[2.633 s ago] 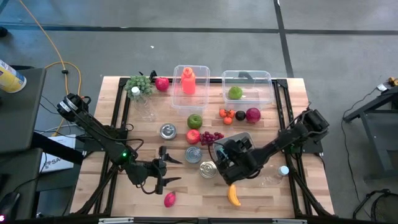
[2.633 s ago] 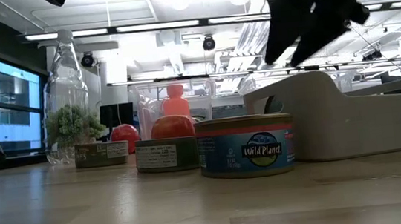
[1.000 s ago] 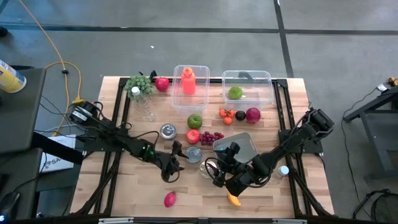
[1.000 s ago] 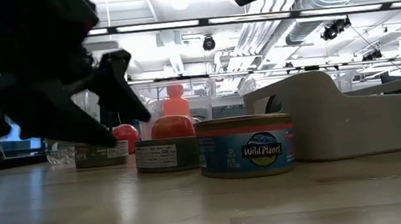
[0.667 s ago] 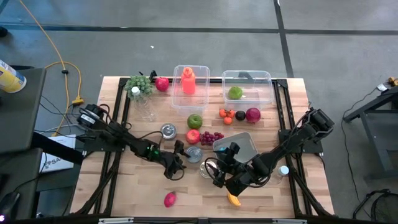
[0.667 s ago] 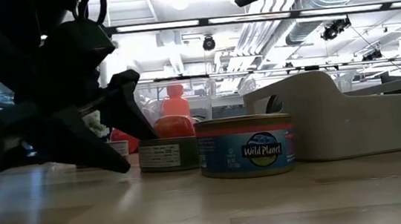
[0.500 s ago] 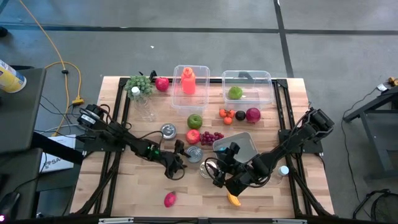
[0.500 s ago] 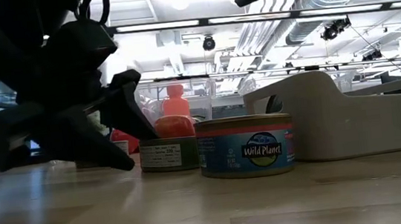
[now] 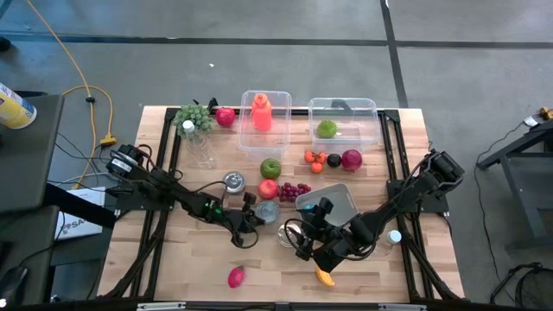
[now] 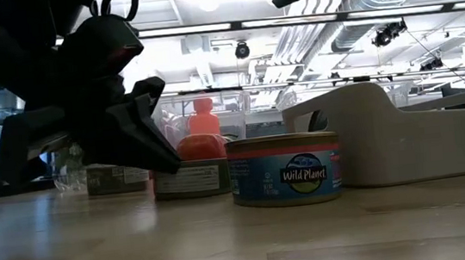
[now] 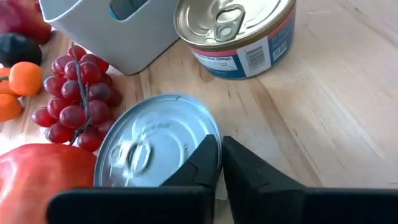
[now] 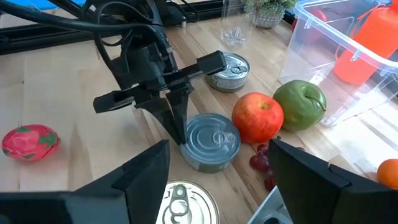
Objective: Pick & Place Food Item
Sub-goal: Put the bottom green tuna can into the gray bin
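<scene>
A silver can (image 11: 155,143) stands upright on its base on the wooden table, beside a red apple (image 12: 258,117) and red grapes (image 11: 74,93). My left gripper (image 11: 221,149) is shut at this can's rim; it shows in the high view (image 9: 255,214) left of the can (image 9: 267,211). A blue-labelled can (image 10: 284,169) stands close by, to the right. My right gripper (image 12: 219,146) hovers open above that blue can (image 12: 186,202), holding nothing. My left gripper has its shut fingertips (image 12: 180,134) against the silver can's rim (image 11: 202,140), on the side toward the table's left edge. The fingers slant down from the table's left. Nothing shows between them. The can stays upright on the table.
A white bin (image 9: 333,203) stands right of the cans. A green apple (image 9: 270,168), a second silver can (image 9: 233,181), a pink fruit (image 9: 236,276) and a banana (image 9: 324,276) lie around. Two clear tubs (image 9: 344,121) stand along the far edge.
My left gripper has sunk far and moved toward the silver can. Its fingers, spread a second ago, have shut at the can's rim. My right arm has risen a little and moved sideways.
</scene>
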Robot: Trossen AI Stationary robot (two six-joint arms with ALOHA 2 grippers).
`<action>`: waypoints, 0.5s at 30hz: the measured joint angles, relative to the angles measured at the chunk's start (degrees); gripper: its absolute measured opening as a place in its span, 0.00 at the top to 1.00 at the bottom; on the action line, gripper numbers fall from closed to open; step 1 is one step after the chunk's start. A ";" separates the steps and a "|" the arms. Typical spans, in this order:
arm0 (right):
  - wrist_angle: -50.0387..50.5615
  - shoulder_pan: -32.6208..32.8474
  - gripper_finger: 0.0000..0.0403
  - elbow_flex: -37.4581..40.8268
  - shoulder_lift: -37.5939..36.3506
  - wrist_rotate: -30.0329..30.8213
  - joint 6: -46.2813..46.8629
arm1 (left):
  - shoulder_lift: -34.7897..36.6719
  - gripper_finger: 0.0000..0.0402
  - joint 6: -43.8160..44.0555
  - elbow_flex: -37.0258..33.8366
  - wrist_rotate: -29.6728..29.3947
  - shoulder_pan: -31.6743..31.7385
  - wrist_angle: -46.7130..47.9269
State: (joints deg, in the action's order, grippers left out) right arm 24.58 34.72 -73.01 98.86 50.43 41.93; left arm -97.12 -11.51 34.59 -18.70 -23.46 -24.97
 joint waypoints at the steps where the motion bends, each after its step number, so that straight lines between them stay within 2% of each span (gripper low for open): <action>1: 0.00 0.00 0.35 0.01 0.01 -0.02 0.00 | 0.00 0.98 -0.01 0.00 -0.57 -0.02 0.00; 7: 0.00 0.00 0.35 0.02 0.01 -0.02 0.00 | -0.10 1.00 0.99 -0.14 -6.87 -1.70 -0.66; 15: -0.11 0.00 0.35 0.00 0.01 -0.23 0.00 | 5.37 1.00 4.23 -0.43 -6.03 -3.86 -0.54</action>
State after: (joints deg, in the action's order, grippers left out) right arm 24.47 34.72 -73.01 98.87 50.20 41.93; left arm -91.75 -7.27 34.16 -24.73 -27.32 -25.51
